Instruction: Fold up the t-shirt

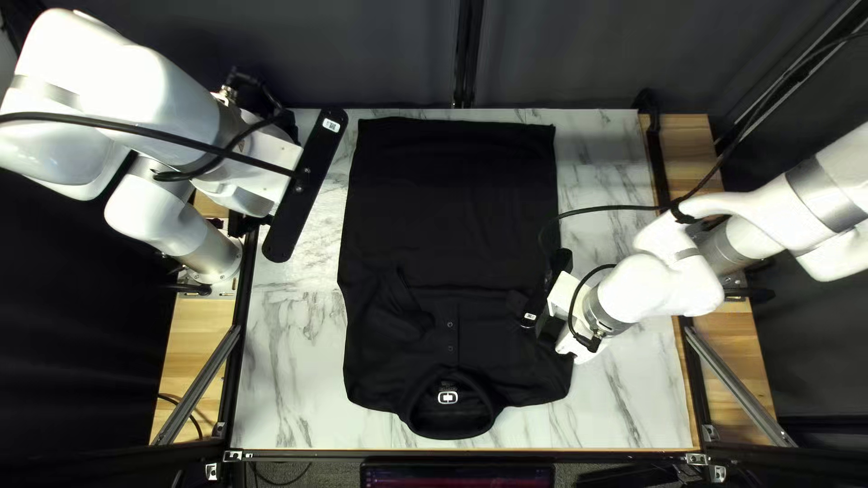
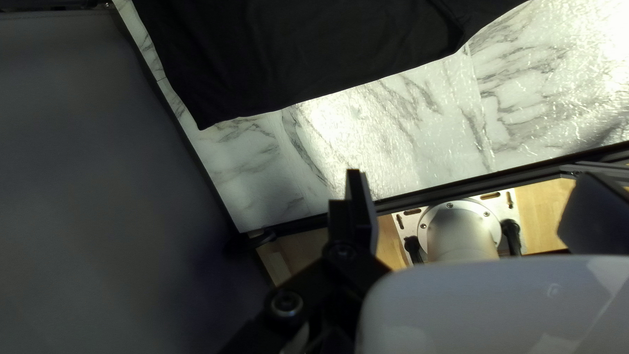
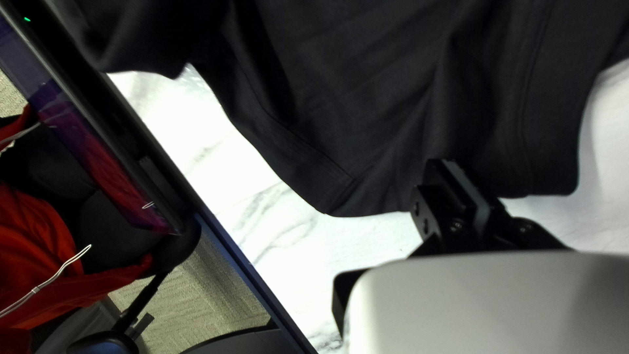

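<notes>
While the black t-shirt (image 1: 447, 203) lies flat on the marble table (image 1: 610, 169), collar toward the near edge, the right gripper (image 1: 519, 301) sits closed at its sleeve side, probably to fold it inward. I cannot tell whether it pinches cloth. The left gripper (image 2: 469, 194) hangs spread wide, clear.

Dark curtain (image 1: 576, 47) hanging behind the worktop's (image 1: 610, 169) far edge, wooden boards (image 1: 685, 156) flanking it, red cloth (image 3: 34, 246) lying past its near edge
</notes>
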Tool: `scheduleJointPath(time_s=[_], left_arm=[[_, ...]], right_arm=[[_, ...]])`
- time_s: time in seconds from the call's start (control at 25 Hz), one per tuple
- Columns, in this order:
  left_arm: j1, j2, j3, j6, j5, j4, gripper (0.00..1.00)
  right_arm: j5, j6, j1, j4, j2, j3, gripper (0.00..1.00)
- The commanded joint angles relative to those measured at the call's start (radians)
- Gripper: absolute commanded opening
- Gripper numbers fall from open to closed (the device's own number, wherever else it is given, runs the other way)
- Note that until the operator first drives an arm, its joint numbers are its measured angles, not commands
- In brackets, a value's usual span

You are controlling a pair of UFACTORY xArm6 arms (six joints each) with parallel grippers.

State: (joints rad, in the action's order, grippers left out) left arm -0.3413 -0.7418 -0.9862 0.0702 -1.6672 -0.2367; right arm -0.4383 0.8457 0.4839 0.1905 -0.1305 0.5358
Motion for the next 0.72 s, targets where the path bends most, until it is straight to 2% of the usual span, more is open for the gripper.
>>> scheduleJointPath(time_s=[0.04,0.32,0.52,0.56,0.6,0.64,0.68,0.72], left_arm=[[0.0,0.0,0.0,0.0,0.0,0.0,1.0],[0.0,0.0,0.0,0.0,0.0,0.0,1.0],[0.0,0.0,0.0,0.0,0.0,0.0,1.0],[0.0,0.0,0.0,0.0,0.0,0.0,1.0],[0.0,0.0,0.0,0.0,0.0,0.0,1.0],[0.0,0.0,0.0,0.0,0.0,0.0,1.0],[0.0,0.0,0.0,0.0,0.0,0.0,1.0],[0.0,0.0,0.0,0.0,0.0,0.0,1.0]], right_arm=[[-0.012,-0.001,-0.008,-0.003,0.013,0.033,0.0],[0.0,0.001,-0.026,0.013,0.067,0.094,0.0],[0.045,-0.055,-0.027,0.073,0.171,0.158,0.0],[0.047,-0.066,-0.025,0.077,0.208,0.191,0.0],[0.045,-0.071,-0.024,0.076,0.222,0.206,0.02],[0.042,-0.068,-0.022,0.07,0.229,0.216,0.29],[0.03,-0.057,-0.018,0.052,0.229,0.225,0.9],[0.018,-0.044,-0.015,0.035,0.215,0.22,1.0]])
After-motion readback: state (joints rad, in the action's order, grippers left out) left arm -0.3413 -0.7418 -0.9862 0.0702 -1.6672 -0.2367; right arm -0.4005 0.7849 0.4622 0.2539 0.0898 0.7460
